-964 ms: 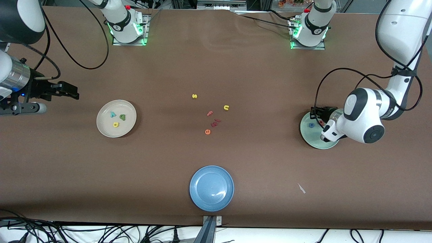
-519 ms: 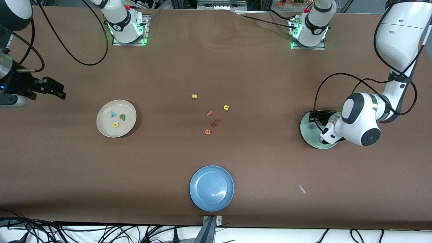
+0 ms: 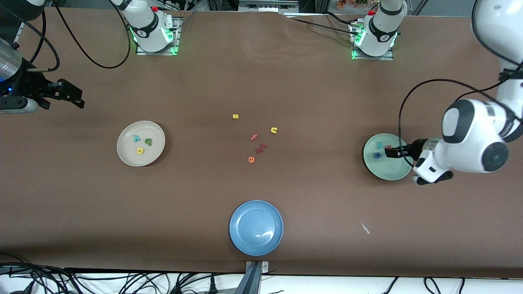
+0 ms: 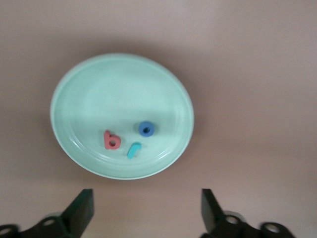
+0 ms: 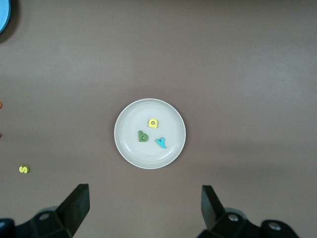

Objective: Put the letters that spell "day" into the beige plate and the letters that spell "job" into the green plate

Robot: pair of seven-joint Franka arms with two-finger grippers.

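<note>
j (image 3: 380, 145), o (image 3: 377, 155), b (image 3: 388, 147) in green plate (image 3: 384, 173).

Robotics lab: brown-covered counter (image 3: 261, 81); two bolted arm bases (image 3: 153, 30) with green lights along the frame's top edge; loose cables (image 3: 102, 281) and metal framing at the bottom edge.

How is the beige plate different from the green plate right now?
The beige plate holds a yellow, a dark green and a teal-blue letter; the green plate holds a salmon-pink, a blue ring-shaped and a thin teal one. The beige plate lies toward the right arm's end of the table, the green toward the left arm's. Only the green plate has a hand over it, the open left hand. Both are round, shallow and rimmed.
</note>
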